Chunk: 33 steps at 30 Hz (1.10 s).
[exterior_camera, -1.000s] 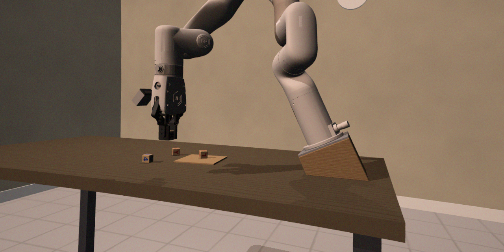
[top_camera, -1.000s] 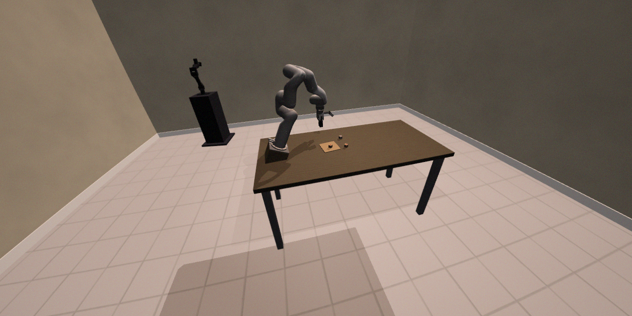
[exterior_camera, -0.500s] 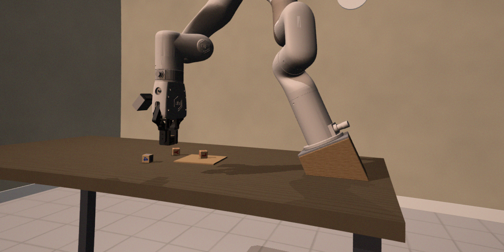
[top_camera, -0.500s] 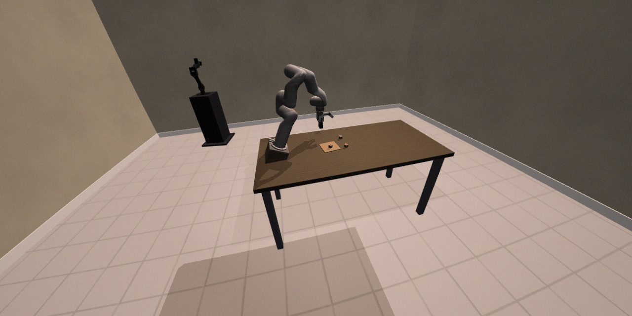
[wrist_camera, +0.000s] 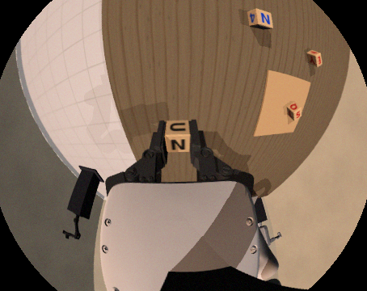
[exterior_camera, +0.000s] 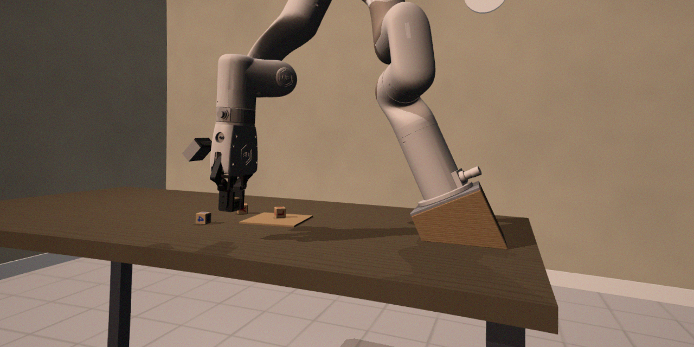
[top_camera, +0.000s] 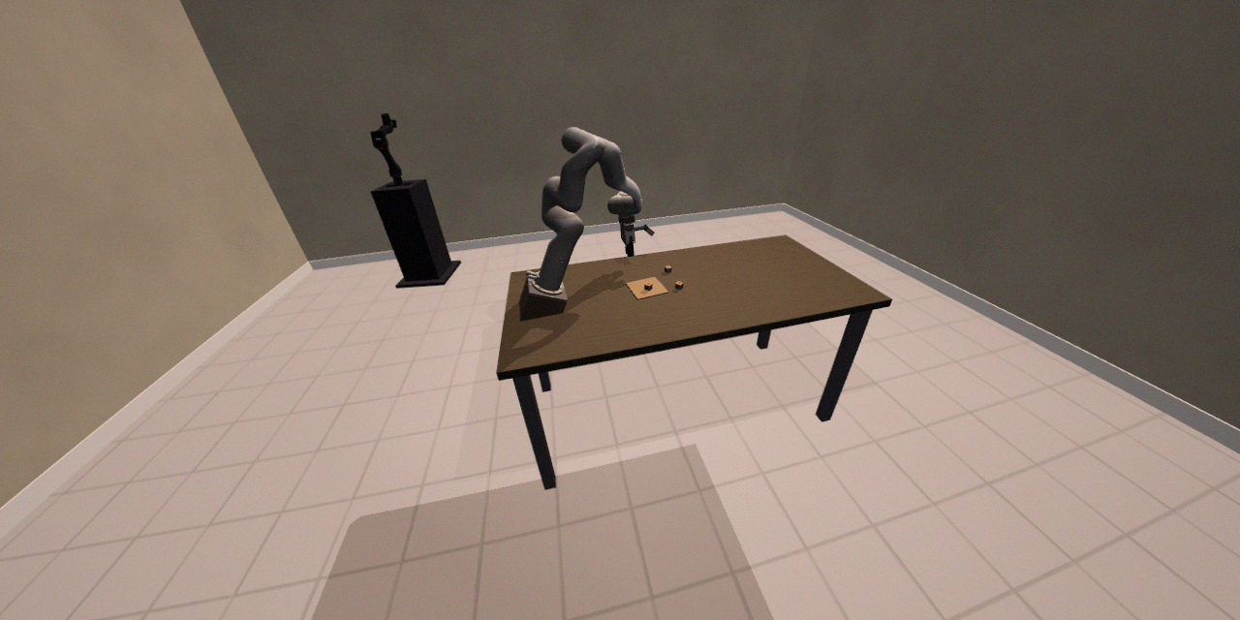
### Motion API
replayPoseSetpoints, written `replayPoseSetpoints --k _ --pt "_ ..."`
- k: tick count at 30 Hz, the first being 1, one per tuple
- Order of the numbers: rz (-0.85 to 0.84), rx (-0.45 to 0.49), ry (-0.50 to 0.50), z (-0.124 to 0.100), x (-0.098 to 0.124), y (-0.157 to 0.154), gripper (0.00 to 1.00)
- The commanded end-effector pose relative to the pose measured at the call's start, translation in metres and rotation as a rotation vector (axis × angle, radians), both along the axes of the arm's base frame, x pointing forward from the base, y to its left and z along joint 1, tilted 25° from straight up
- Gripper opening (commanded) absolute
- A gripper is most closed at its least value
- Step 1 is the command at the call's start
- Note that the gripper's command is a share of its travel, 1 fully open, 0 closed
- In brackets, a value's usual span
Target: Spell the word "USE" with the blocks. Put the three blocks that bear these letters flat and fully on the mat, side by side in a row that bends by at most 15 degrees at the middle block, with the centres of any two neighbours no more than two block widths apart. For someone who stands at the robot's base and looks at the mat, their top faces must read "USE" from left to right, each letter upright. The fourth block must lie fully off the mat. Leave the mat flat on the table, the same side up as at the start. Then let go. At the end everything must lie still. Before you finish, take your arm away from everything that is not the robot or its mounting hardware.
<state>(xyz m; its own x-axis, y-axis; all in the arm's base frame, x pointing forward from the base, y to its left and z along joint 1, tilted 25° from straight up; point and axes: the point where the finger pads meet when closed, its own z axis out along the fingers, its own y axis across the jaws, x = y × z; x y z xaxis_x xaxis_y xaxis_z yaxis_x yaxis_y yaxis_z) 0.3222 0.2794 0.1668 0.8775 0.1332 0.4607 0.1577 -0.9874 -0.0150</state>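
My gripper (top_camera: pixel 630 253) (exterior_camera: pixel 232 203) (wrist_camera: pixel 178 129) is shut on a wooden block (wrist_camera: pixel 178 144) with black letters and holds it above the table, off to one side of the mat (top_camera: pixel 655 282) (exterior_camera: pixel 300 218) (wrist_camera: pixel 275 97). The wrist view shows N on its face nearer the palm and U on the adjoining face. A block (top_camera: pixel 647 287) (exterior_camera: pixel 279 212) (wrist_camera: pixel 293 111) with red O and S sits on the flat mat. A block (top_camera: pixel 678 286) (exterior_camera: pixel 243 209) (wrist_camera: pixel 314 58) with red E and Y lies off the mat. A block (top_camera: pixel 667 269) (exterior_camera: pixel 203 217) (wrist_camera: pixel 260 18) with blue N and 4 also lies off it.
The wooden table (top_camera: pixel 736 295) (exterior_camera: pixel 368 257) (wrist_camera: pixel 183 52) carries the mat and loose blocks. The robot's wedge-shaped base (top_camera: pixel 543 302) (exterior_camera: pixel 461 221) stands at one end. In the top view, my gripper is near the table's back edge. A black pedestal (top_camera: pixel 414 230) stands apart on the floor.
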Motion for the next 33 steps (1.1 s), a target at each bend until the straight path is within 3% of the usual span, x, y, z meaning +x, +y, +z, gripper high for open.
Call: replayPoseSetpoints --k 1,5,25,33 --pt "0.001 0.02 -0.094 0.0018 -0.0005 0.0005 0.21" --pt "-0.006 0.027 -0.19 0.0001 -0.0014 0.0002 0.21" --pt "-0.009 0.066 -0.442 -0.0038 -0.0038 -0.0005 0.21" --pt "-0.013 0.094 -0.618 -0.0051 -0.0042 -0.0008 0.21"
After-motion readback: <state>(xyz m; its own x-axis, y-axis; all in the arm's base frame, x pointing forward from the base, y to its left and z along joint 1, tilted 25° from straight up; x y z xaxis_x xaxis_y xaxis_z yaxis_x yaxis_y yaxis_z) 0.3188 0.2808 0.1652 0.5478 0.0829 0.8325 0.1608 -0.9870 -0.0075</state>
